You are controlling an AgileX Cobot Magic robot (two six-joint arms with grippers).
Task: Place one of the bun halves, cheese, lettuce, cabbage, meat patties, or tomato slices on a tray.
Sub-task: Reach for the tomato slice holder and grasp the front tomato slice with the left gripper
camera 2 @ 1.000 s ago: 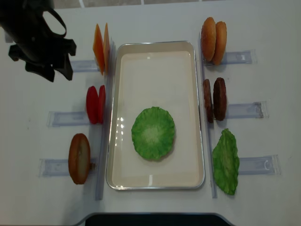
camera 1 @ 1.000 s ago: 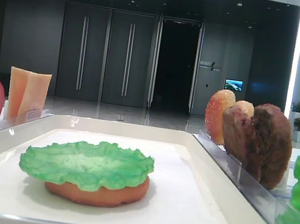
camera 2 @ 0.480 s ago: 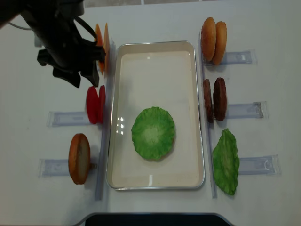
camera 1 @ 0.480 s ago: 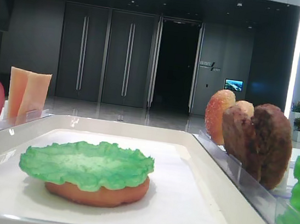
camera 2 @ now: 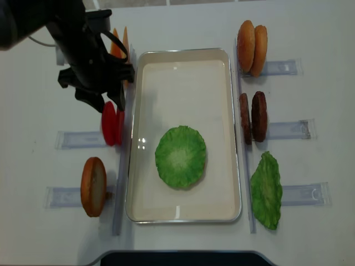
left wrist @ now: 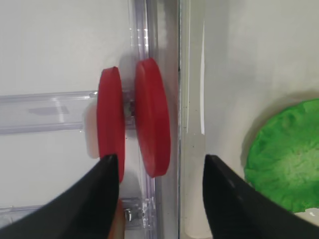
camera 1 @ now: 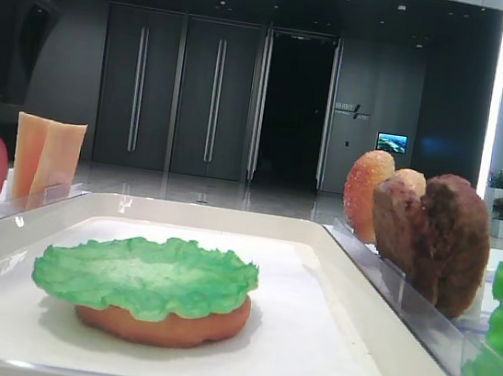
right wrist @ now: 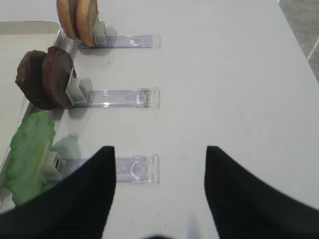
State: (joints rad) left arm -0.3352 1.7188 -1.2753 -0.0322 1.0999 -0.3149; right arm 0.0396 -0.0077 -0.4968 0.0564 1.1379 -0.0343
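Seen from overhead, the left gripper (camera 2: 108,100) hangs with its fingers spread wide and holding nothing, just above two red tomato slices (camera 2: 112,123) that stand on edge in a clear holder (camera 2: 77,139) at nine o'clock of the white tray (camera 2: 183,58). On the tray, toward six o'clock, a green lettuce (camera 2: 180,156) leaf lies on a flat bun half (camera 1: 164,325). The right gripper (right wrist: 158,172) is also spread wide and empty, over bare table at five o'clock of the meat patties (right wrist: 46,78).

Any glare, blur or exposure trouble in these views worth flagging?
Low front view: dark background, bright strip at the right edge, the lettuce on the tray sharp. Overhead view: small glare spots on the tray liner, even light. Left wrist view: the left pincer is a blurred dark mass, the tomato slices fairly sharp. Right wrist view: the right pincer is black and featureless.
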